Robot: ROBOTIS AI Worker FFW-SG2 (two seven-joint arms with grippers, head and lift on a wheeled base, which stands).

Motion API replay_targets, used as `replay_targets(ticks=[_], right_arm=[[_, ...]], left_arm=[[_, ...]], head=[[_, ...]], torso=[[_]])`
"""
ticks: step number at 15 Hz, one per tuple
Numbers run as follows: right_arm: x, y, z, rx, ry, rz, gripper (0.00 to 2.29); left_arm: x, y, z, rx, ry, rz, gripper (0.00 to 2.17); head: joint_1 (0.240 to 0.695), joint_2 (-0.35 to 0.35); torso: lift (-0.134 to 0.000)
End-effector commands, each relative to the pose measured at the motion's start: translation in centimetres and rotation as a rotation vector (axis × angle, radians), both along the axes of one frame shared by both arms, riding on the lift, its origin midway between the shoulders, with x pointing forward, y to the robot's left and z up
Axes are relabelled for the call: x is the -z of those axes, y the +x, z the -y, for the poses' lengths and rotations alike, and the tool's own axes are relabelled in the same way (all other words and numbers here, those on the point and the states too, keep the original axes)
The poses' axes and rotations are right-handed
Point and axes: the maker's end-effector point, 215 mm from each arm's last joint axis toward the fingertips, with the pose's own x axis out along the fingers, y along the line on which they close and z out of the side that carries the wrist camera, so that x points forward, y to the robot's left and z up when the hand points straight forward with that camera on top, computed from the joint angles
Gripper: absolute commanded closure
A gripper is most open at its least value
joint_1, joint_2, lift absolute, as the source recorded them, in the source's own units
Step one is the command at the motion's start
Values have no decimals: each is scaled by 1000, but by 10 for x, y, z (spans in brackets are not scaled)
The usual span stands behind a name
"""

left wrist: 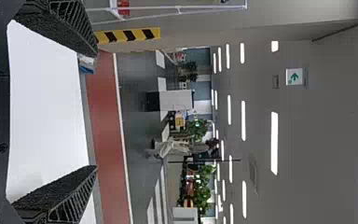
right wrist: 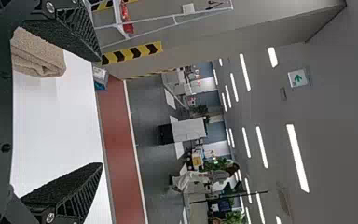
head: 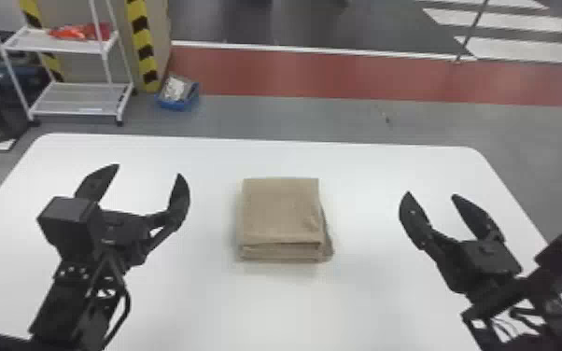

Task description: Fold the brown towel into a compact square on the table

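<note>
The white table (head: 266,139) had a straight far edge running behind everything on it, turning through rounded corners into sides that slanted outward toward the robot. White tabletop spread between the towel and that far edge, and a wide band of it lay on the near side as well. More of the same surface stretched from the towel to each gripper, slightly less on the left than on the right. The left gripper (head: 148,171) stood over the left part of the table, while the right gripper (head: 432,195) was over the right part, its arm crossing the right edge in the head view. Both had their fingers spread well apart, with tabletop in the gaps between them. The brown towel (head: 280,210) sat near the middle of the table between the two grippers, apart from both. It was folded into a squarish, layered stack, its folds facing the near side and a loose bit of cloth poking out along its right side. In the right wrist view, part of the towel showed past one finger. Beyond the far edge, a blue bin (head: 184,103) sat on the floor beside a white rack (head: 77,45).
</note>
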Motion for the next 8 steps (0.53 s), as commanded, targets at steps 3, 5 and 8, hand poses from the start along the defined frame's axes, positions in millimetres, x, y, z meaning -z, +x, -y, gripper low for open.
replay_targets(ticks=[3, 5, 8], right_arm=[[1, 2, 1, 1, 3, -1, 90], [0, 3, 0, -1, 3, 0, 90], [3, 4, 0, 0, 9, -2, 90]], left_arm=[[-1, 3, 1, 0, 0, 3, 29], [1, 5, 1, 1, 1, 1, 29], [0, 6, 3, 8, 0, 2, 29]], head=[[695, -116], [695, -117], [695, -116]], torso=[[-124], [-124], [-124]])
